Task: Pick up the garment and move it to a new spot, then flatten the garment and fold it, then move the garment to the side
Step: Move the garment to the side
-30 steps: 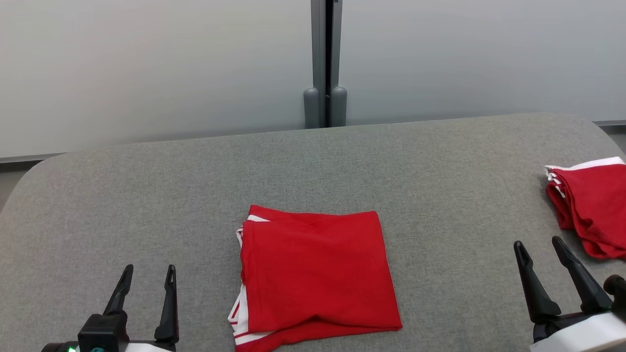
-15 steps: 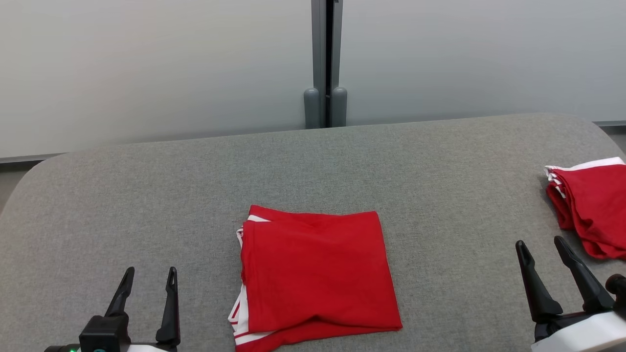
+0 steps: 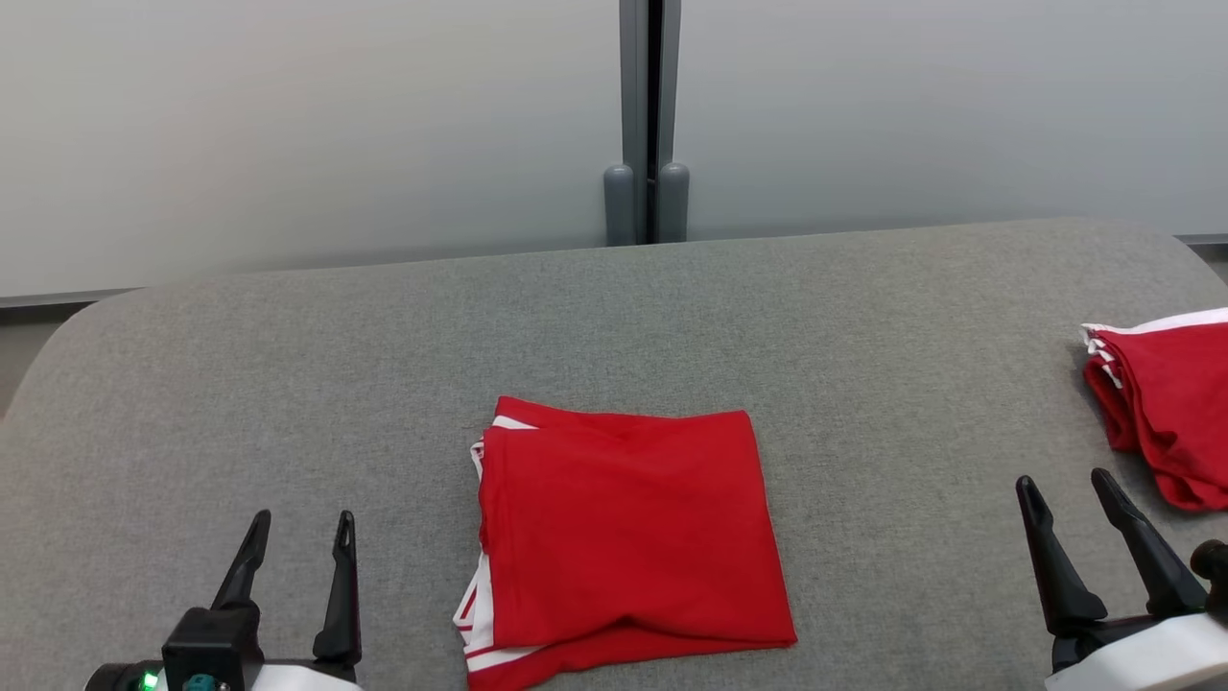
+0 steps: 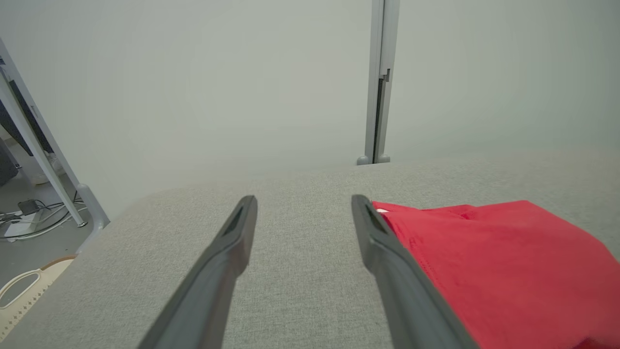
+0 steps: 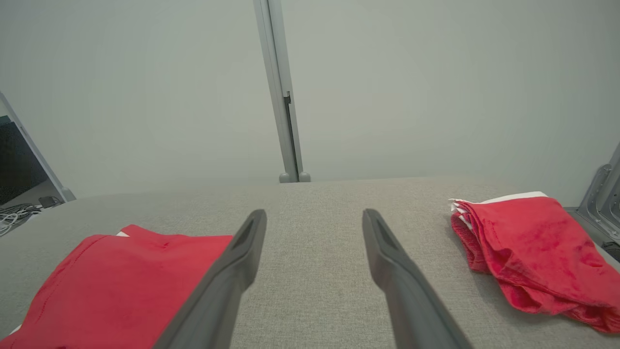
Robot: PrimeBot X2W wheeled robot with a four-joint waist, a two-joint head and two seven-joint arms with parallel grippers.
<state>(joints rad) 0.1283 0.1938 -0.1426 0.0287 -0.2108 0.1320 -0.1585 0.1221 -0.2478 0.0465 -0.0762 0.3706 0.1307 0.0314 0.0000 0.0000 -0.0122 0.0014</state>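
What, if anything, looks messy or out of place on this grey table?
Nothing much. The folded red garment with white trim lies neatly in the middle; the second red garment at the right edge is rumpled.

Left pincer [image 4: 304, 199] spread, empty, over grey table [image 4: 145, 228]; folded red garment [image 4: 494, 257] flat, beside one finger.

Red garment [image 3: 628, 537]: folded square, flat, white trim at left edge, centre of grey table [image 3: 288, 365].
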